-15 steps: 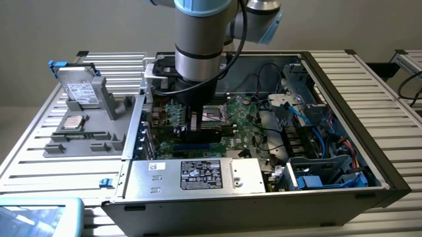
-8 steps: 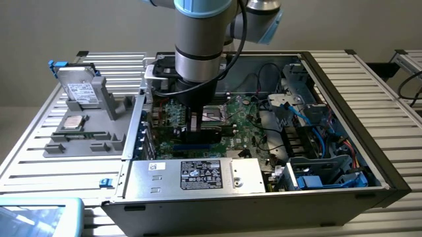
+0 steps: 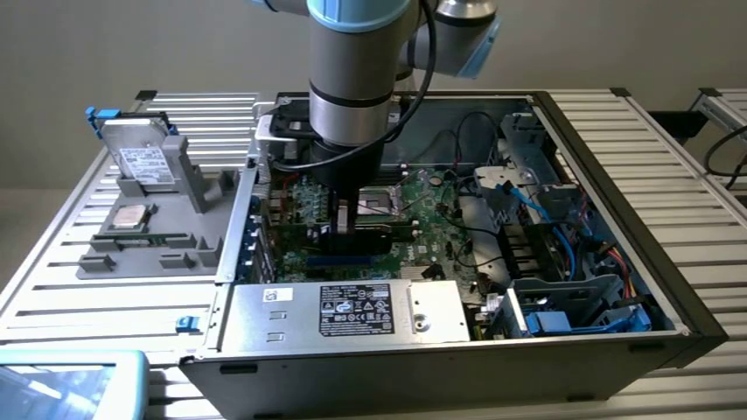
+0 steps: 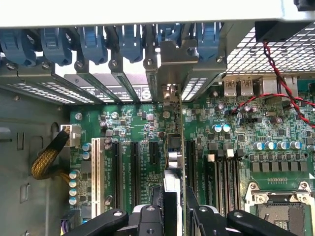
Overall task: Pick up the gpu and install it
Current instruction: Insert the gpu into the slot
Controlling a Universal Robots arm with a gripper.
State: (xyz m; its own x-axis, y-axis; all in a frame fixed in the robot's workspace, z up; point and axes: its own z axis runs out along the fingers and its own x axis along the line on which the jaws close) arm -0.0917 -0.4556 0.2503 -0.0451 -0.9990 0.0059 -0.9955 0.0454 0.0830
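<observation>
Exterior view: grey cylindrical arm (image 3: 350, 87) drops from 12 o'clock into the open, black-walled computer case (image 3: 607, 157), which lies on a slatted aluminium table (image 3: 653, 114); the gripper (image 3: 346, 229) is at the middle of the green motherboard (image 3: 450, 223); its dark fingers are clamped on the gpu (image 3: 391, 232), a thin flat card standing on edge, with a black face and green board, its long side running 9 to 3 o'clock; square metal CPU socket (image 3: 380, 203) just beyond it toward 1 o'clock; boxy silver power supply (image 3: 350, 311) with a printed label at 6 o'clock of the gripper; grey moulded fixture (image 3: 175, 236) outside the case at 9 o'clock, holding an upright silver hard drive (image 3: 146, 162). Wrist view: the two black fingers (image 4: 147, 221) of the gripper (image 4: 173, 216) flank the gpu (image 4: 173, 155), seen as a narrow edge; the card sits among the long black expansion slots (image 4: 118, 167), beside a white slot (image 4: 95, 169); its metal bracket end meets the row of perforated slot covers (image 4: 98, 86) under blue plastic latches (image 4: 93, 42); I cannot tell whether the card edge is seated; twisted red-black wire (image 4: 280, 83) crosses the board; yellow braided cable (image 4: 49, 157) lies by the case wall.
</observation>
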